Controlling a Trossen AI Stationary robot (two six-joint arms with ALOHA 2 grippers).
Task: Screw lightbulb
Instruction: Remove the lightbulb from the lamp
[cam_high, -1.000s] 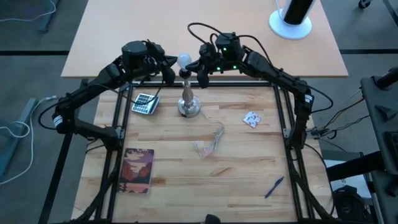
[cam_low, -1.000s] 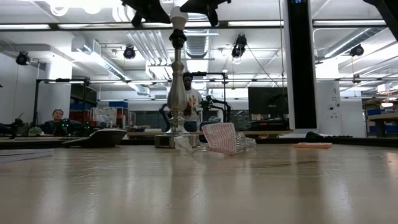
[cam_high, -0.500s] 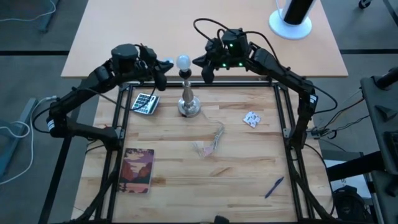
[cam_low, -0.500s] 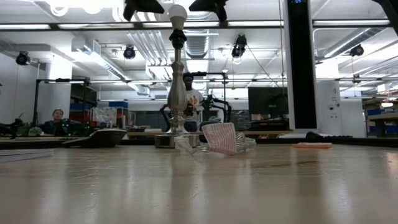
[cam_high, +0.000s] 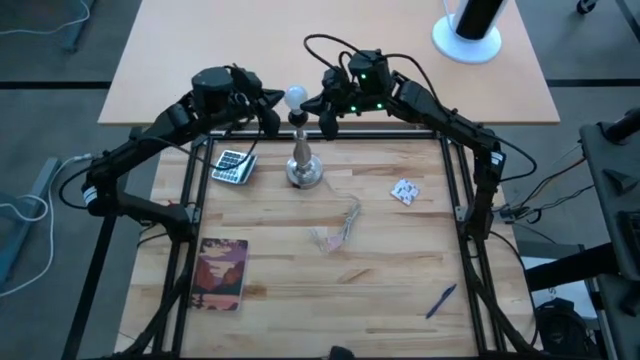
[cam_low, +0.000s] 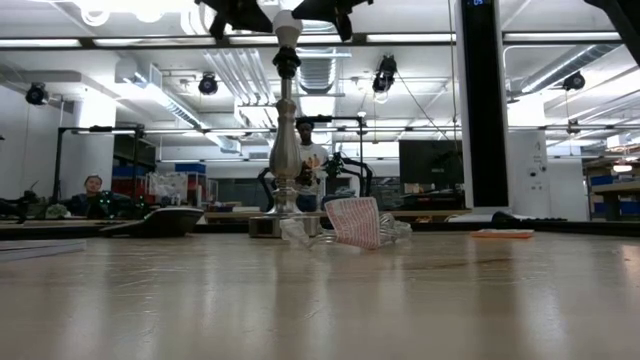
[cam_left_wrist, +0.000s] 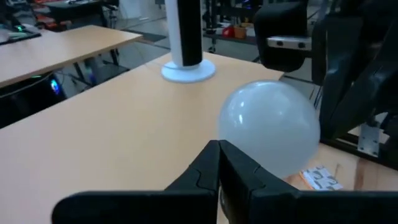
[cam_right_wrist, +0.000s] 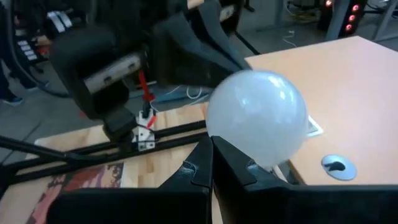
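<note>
The lightbulb (cam_high: 295, 97), white and round, sits upright in the black socket (cam_low: 287, 62) on top of the silver lamp stand (cam_high: 303, 165). The stand rests on its round foot at the table's far middle. My left gripper (cam_high: 272, 118) is shut at the bulb's left side. My right gripper (cam_high: 325, 118) is shut at its right side. Each wrist view shows the bulb (cam_left_wrist: 268, 130) (cam_right_wrist: 256, 118) right beyond that arm's closed fingertips. In the low view the two grippers flank the bulb. My left gripper has its shut fingertips (cam_left_wrist: 219, 149) against the lower left of the bulb's glass (cam_left_wrist: 239, 146), coming nearly level from the table's left. I cannot tell for sure that they touch. My right gripper has its shut fingertips (cam_right_wrist: 210, 144) against the glass's opposite side (cam_right_wrist: 227, 143), nearly level from the right. Here too, touch is not certain.
On the table lie a calculator (cam_high: 232, 166), a book (cam_high: 222, 272), a clear wrapper (cam_high: 338, 228), a small white packet (cam_high: 405, 191) and a blue pen (cam_high: 441, 300). A white-footed black post (cam_high: 467, 35) stands on the far table. People sit in the room behind.
Both grippers drew away from the bulb, the left toward the table's left and the right toward the far right. Then both came back to the bulb's sides. Both stayed shut. The bulb and the stand have kept their place.
</note>
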